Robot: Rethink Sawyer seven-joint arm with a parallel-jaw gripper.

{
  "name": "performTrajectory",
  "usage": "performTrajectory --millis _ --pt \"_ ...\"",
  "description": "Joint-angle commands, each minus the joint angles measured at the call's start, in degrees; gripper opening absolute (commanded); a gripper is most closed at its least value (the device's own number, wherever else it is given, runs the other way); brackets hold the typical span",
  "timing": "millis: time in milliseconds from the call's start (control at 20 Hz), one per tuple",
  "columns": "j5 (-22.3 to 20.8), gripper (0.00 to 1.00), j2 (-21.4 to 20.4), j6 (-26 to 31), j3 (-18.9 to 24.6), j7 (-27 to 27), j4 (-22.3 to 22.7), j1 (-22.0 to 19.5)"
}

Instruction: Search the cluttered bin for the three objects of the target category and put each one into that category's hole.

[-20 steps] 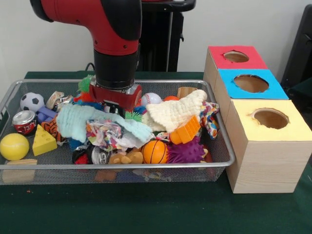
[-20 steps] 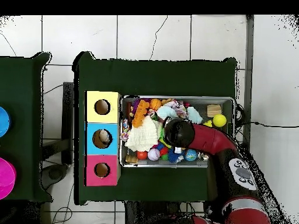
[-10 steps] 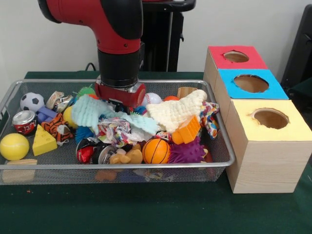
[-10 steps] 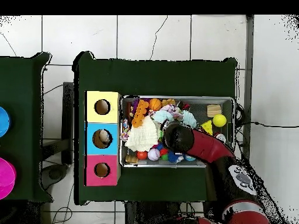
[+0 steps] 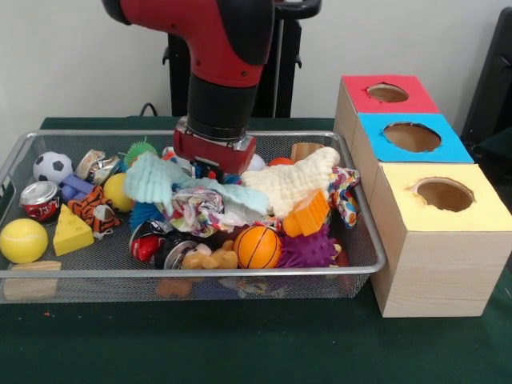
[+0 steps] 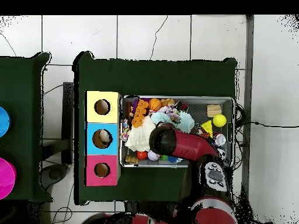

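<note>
One wire bin (image 5: 364, 240) beside three hole boxes: red (image 5: 387, 94), blue (image 5: 412, 138), yellow (image 5: 445, 196). Arm (image 5: 224, 64) comes down near-vertical over bin's middle back, gripper (image 5: 214, 166) sunk in clutter; can't tell its opening or any hold. In bin: two cloths, teal (image 5: 152, 180) left of arm, cream (image 5: 292, 182) right. One orange basketball (image 5: 257, 247) at front rim, one yellow ball (image 5: 22, 240) far left.
</note>
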Motion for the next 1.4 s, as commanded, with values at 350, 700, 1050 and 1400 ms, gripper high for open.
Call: performTrajectory --millis 350,700,1050,1400 --pt "-1.84 0.00 11.28 -0.63 -13.75 7.88 -7.89 9.76" --pt "-3.76 0.00 12.00 -2.20 -16.70 4.38 -11.06 7.37" --pt "-7.36 0.00 10.53 -2.90 -12.24 0.10 -12.39 0.95" --pt "-9.31 0.00 11.19 -2.09 -9.02 -0.60 -14.09 -2.70"
